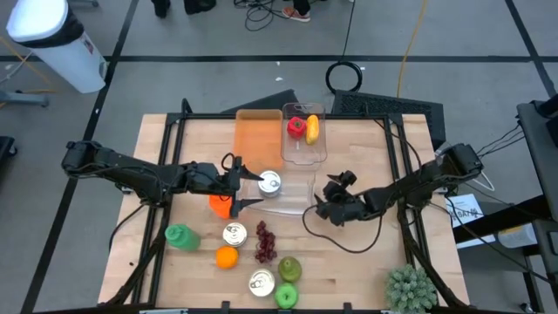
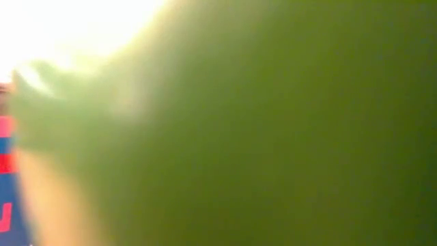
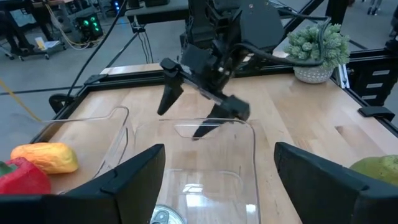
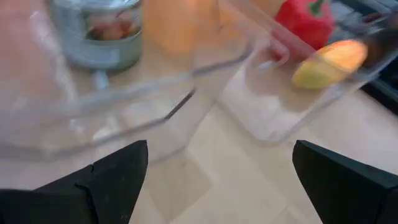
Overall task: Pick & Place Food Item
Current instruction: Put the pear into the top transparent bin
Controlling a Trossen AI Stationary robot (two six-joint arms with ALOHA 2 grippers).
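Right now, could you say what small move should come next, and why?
Probably keep the left end effector still: its fingers stand open and the can sits well below their tips. The right end effector moves nearby.

The wooden table (image 1: 366, 262) holds a green bottle (image 1: 180, 236), an orange (image 1: 227, 257), grapes (image 1: 263, 245), cans (image 1: 234, 233) and green apples (image 1: 289, 269) at the lower middle, and clear boxes (image 1: 304, 139) at the top.

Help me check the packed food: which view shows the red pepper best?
The high view: the red pepper lies unobstructed in the clear bin. Both wrist views catch it only at the picture's edge; the low view is blocked.
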